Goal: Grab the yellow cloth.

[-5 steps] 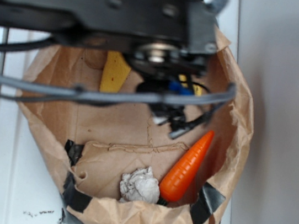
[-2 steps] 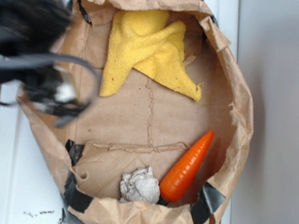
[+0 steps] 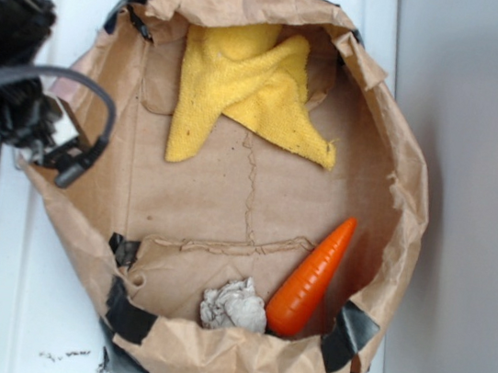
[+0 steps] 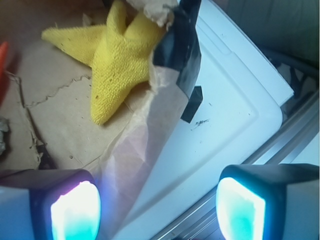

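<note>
1. Black end effector (image 3: 46,144) sits at the left edge of the exterior view, over the left rim of the brown paper bag (image 3: 96,221). In the wrist view its two pads (image 4: 75,210) stand wide apart with nothing between them.
2. Bag lies opened out on the white counter (image 3: 37,305), with black tape (image 3: 124,317) along its rim.
3. Yellow cloth (image 3: 240,88) lies crumpled inside the bag, against the upper wall, resting flat on the paper floor and not held.
4. Key relation: the cloth lies well apart from the end effector, to the right and toward the top of the exterior view. In the wrist view the cloth (image 4: 112,65) appears ahead and left of the gap, beyond the bag rim.
5. Cloth long axis runs roughly from the lower-left pointed corner up toward the bag wall; a second corner points right.
6. Grey paper wad (image 3: 234,305) and orange carrot (image 3: 312,279) lie at the lower part of the bag, clear of the cloth.
7. No brands, labels or legible writing are visible.
</note>
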